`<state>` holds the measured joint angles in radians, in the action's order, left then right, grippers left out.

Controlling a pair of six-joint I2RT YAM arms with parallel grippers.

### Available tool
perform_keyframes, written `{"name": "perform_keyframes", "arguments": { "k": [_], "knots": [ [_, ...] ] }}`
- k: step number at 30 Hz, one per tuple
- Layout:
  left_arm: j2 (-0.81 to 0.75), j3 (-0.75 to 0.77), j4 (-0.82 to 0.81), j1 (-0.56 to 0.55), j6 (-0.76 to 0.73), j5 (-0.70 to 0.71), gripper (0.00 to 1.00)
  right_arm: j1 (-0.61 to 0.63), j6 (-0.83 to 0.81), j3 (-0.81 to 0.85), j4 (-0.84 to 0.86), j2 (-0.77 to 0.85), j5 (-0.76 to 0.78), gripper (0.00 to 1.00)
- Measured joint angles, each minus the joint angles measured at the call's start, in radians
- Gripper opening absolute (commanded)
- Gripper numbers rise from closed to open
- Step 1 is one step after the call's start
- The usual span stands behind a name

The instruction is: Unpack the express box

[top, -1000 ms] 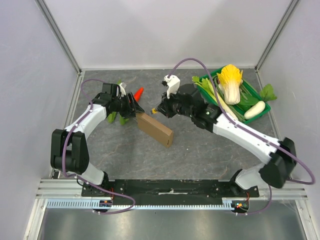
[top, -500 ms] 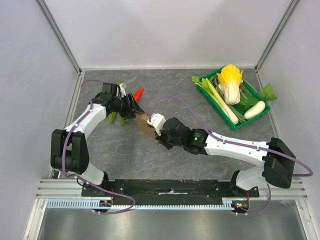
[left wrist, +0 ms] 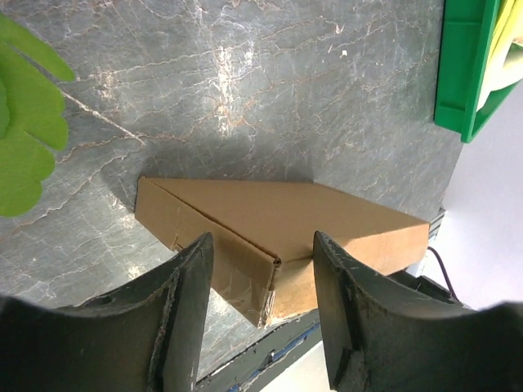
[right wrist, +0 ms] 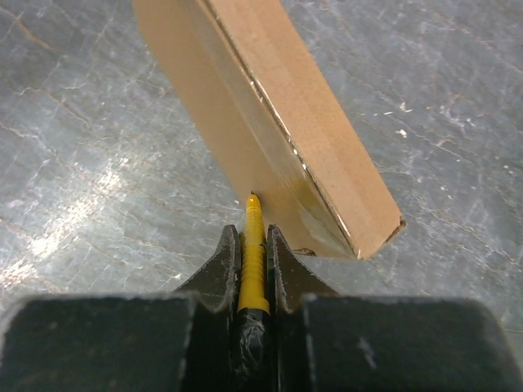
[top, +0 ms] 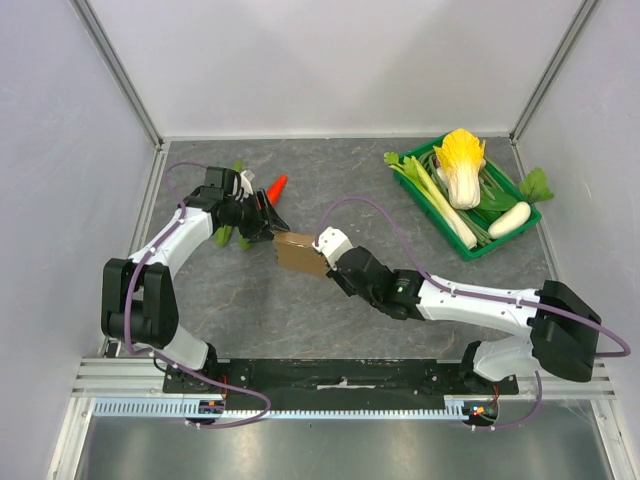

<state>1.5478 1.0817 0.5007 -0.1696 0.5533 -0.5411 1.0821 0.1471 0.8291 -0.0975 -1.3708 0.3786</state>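
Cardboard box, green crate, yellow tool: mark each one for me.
cardboard box (left wrist: 327, 216), left wrist view, on its broad top face.
green crate (left wrist: 462, 69), left wrist view, on its outer wall.
yellow tool (right wrist: 254, 245), right wrist view, on the middle of its shaft.

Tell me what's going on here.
The left gripper straddles one end of the cardboard box on the table. Whether it is pinching the box is unclear. The right gripper is shut on a thin yellow tool, with the tool's tip at the box's long side. The box looks closed.
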Motion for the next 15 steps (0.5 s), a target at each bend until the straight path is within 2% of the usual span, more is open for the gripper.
{"name": "perform_keyframes", "arguments": {
  "k": [10, 15],
  "knots": [
    [0.0, -0.04, 0.021, 0.0, -0.002, -0.024, 0.57, -0.001, -0.009, -0.021, 0.035, 0.03, 0.113, 0.0],
    [0.0, -0.042, 0.025, -0.001, -0.002, -0.032, 0.57, -0.02, 0.0, -0.021, 0.034, 0.042, 0.114, 0.0]
  ]
}}
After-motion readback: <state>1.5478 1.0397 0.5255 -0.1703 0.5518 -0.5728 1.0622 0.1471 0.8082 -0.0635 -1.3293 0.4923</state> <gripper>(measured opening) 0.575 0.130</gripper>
